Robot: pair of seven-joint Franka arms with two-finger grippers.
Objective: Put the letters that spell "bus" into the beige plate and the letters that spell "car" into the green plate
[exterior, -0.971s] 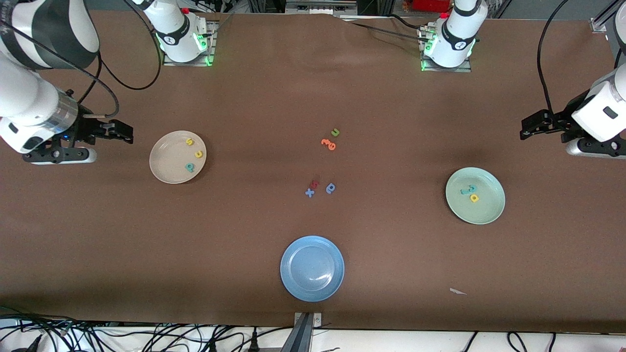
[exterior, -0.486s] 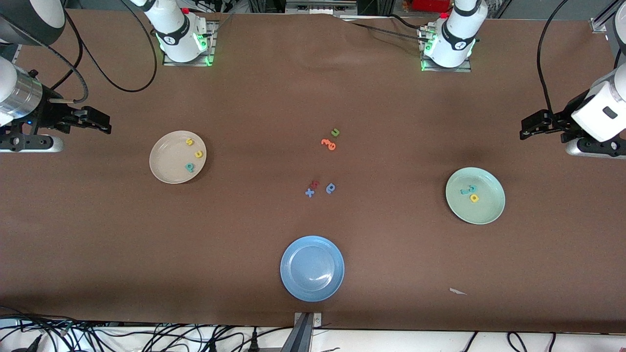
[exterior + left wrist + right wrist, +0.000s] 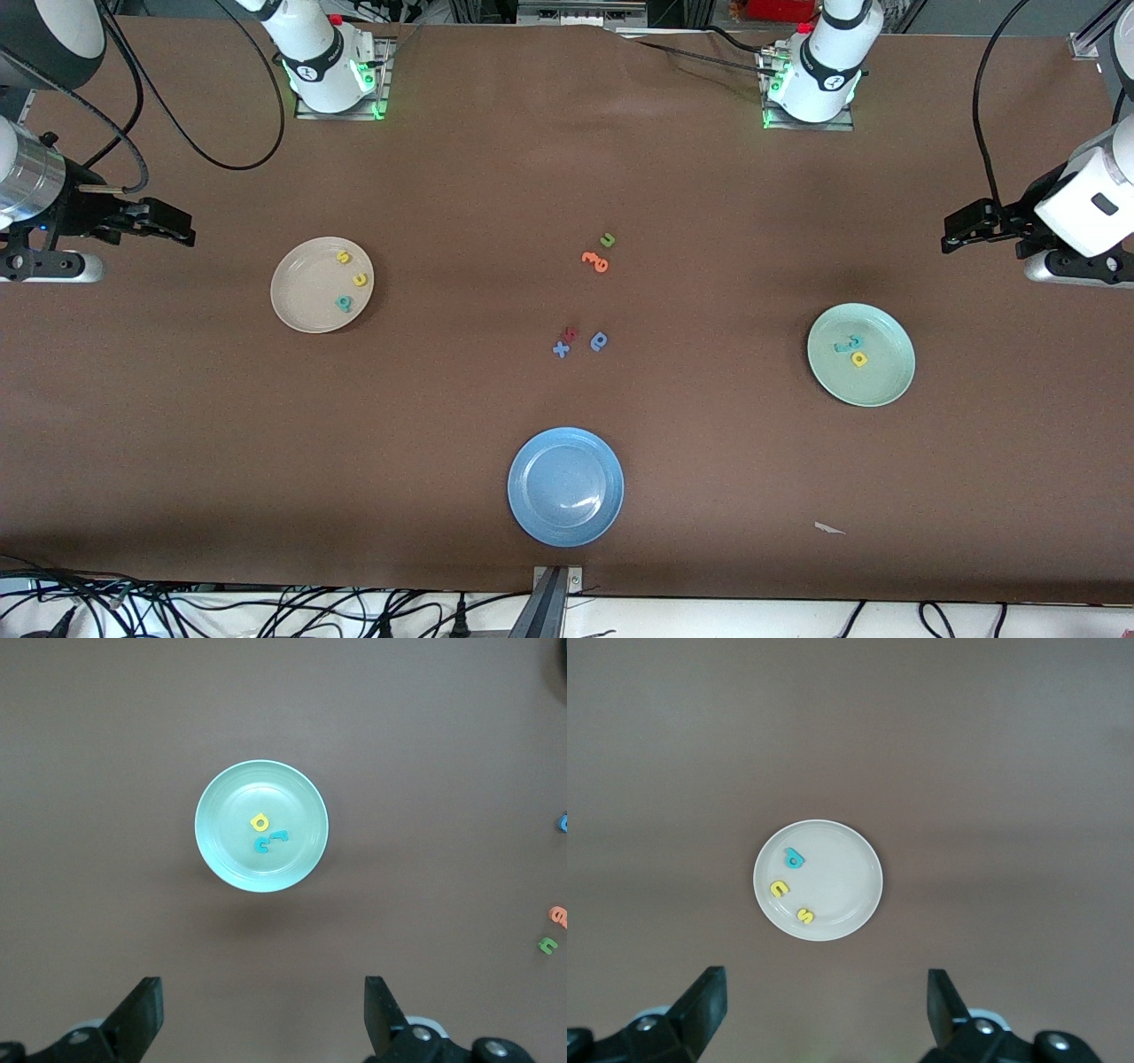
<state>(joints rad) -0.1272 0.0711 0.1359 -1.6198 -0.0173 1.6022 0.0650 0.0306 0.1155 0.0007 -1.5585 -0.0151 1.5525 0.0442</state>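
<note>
Waiting wide open and empty, left gripper (image 3: 961, 226) and right gripper (image 3: 168, 223) flank the surface (image 3: 567, 177) (roughly three and nine o'clock); the beige plate (image 3: 301, 310) holds "bus" (image 3: 352, 282), the green plate (image 3: 877, 381) "car" (image 3: 852, 349), so sorting looks finished.

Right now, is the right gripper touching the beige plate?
Apart. In the front view the right gripper hangs open off toward the right arm's end of the table, with bare tabletop between it and the beige plate.
</note>
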